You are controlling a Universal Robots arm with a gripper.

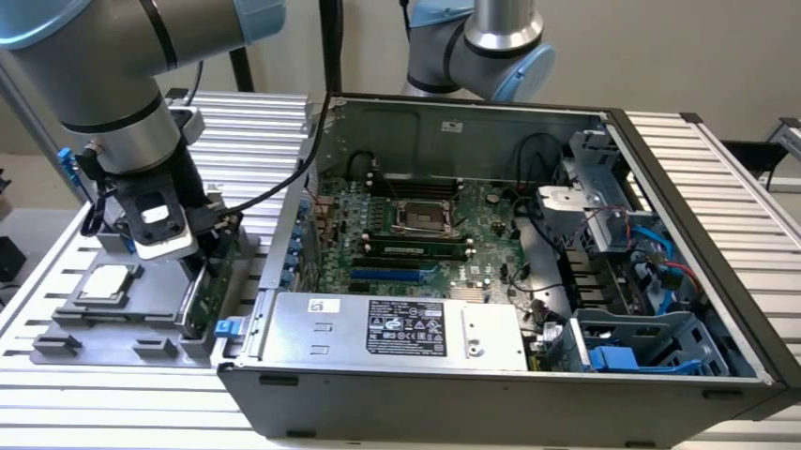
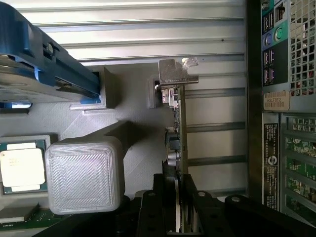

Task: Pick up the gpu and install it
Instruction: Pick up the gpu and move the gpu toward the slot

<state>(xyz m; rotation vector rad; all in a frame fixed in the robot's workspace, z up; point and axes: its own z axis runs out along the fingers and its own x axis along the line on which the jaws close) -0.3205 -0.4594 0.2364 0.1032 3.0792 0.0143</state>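
From the exterior view I judge we are in the pick-up step: the gripper point(image 1: 203, 255) is down at the grey fixture tray point(image 1: 75, 328) on the exterior view's left, and the gpu point(image 1: 198, 291) stands on edge in that tray, just beside the outer wall of the open computer case point(image 1: 476, 389). Nothing is lifted yet, as far as I can tell, and the card is not in the motherboard point(image 1: 426, 216). The arm point(image 1: 113, 103) comes down steeply from above, wrist pointing nearly straight down over the tray, with the CPU chip point(image 1: 107, 281) lying flat nearby. In the wrist view I look along the gpu point(image 2: 180, 133), which reads as a thin edge-on strip. The gripper point(image 2: 177, 185) has its two black fingers point(image 2: 163, 202) pressed to either face of the card, part closed and clamped on it. The silver bracket point(image 2: 175, 73) sits at the card's far end. By my reckoning any move from here calls for a firm, square hold and a straight path, since the holder and the case's rear panel point(image 2: 276, 98) stand close.
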